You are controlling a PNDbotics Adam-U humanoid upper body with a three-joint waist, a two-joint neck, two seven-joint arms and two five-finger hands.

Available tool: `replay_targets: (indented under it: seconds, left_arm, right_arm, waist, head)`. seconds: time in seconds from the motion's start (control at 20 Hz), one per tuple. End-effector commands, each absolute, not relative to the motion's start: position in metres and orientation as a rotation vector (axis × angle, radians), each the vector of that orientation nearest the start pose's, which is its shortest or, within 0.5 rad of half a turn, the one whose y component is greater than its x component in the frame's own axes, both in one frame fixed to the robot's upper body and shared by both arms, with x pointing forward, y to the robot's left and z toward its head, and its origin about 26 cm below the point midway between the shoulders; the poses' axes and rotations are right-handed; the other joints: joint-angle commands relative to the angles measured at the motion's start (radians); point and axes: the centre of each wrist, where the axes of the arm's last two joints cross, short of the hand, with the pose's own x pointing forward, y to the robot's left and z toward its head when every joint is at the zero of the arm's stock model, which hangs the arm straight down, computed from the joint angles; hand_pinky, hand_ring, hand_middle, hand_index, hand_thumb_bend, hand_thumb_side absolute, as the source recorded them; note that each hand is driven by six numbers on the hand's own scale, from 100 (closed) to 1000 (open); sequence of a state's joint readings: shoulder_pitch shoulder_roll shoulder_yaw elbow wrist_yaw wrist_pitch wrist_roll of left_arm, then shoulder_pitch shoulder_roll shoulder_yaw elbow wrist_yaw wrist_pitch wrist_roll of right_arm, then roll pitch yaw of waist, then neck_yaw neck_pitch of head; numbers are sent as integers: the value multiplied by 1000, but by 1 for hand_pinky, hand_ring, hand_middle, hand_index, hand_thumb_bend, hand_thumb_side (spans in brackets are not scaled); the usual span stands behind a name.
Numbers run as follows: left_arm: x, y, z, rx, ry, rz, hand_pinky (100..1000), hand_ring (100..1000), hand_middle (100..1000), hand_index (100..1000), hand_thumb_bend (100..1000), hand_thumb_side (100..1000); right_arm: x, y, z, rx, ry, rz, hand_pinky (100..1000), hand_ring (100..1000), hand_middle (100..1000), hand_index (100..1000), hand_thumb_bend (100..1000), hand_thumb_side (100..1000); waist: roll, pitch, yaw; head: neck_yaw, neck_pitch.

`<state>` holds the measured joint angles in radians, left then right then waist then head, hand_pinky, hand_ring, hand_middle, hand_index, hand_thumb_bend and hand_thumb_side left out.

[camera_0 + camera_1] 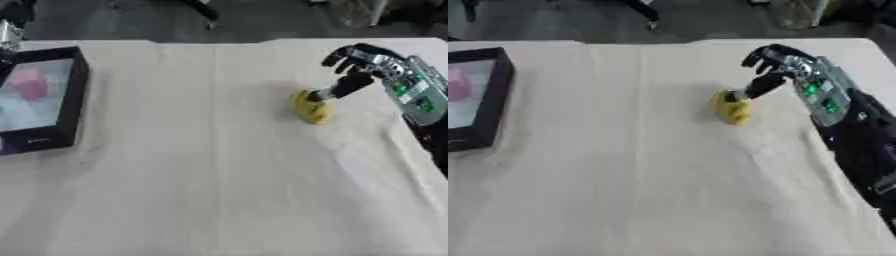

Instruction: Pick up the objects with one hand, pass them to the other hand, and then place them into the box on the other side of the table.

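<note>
Pick-up step: right robot hand [372, 67] open, thumb touching yellow object [310, 107]; next, grasp, lift, pass leftward toward box [74, 90].

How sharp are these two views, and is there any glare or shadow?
Left eye view: soft throughout; pale glare washes the box floor around a pink object. Right eye view: equally soft; a faint shadow lies left of the yellow object under the right hand.
</note>
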<state>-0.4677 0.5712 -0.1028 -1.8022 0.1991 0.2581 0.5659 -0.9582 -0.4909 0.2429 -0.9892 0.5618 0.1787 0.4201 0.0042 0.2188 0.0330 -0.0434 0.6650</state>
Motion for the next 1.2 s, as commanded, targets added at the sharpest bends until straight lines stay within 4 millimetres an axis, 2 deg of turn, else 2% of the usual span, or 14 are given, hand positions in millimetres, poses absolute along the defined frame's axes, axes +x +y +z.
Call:
replay_targets:
  seconds: [0.05,0.55,0.85,1.0,1.2]
  left_arm:
    - [338,278,234,514,-2063,54,666,658,649,819,459,598]
    - [337,276,232,497,-2064,64,665,658,647,815,460,600]
    - [337,276,231,496,-2061,69,665,658,646,812,460,601]
    - [337,276,231,496,-2060,70,665,658,646,810,459,600]
    - [337,276,230,497,-2056,73,665,658,645,809,458,601]
  right_arm:
    - [477,-272,220,-709,-1332,1162,835,808,811,805,678,334]
    - [484,-273,202,-757,-1250,1139,834,813,806,800,664,344]
    - [487,-274,194,-779,-1208,1107,828,804,774,769,614,332]
    - [487,-274,192,-760,-1199,1104,825,793,736,726,564,276]
    - [487,-272,193,-741,-1212,1090,817,769,648,649,479,123]
  waist:
    - [-8,0,2]
    - [-8,7,7]
    - [-7,10,7]
    - [-7,10,7]
    - [-6,9,6]
  head:
    - [-4,-10]
    - [-11,-12]
    - [-13,-10]
    - [-13,-10]
    - [-14,-9]
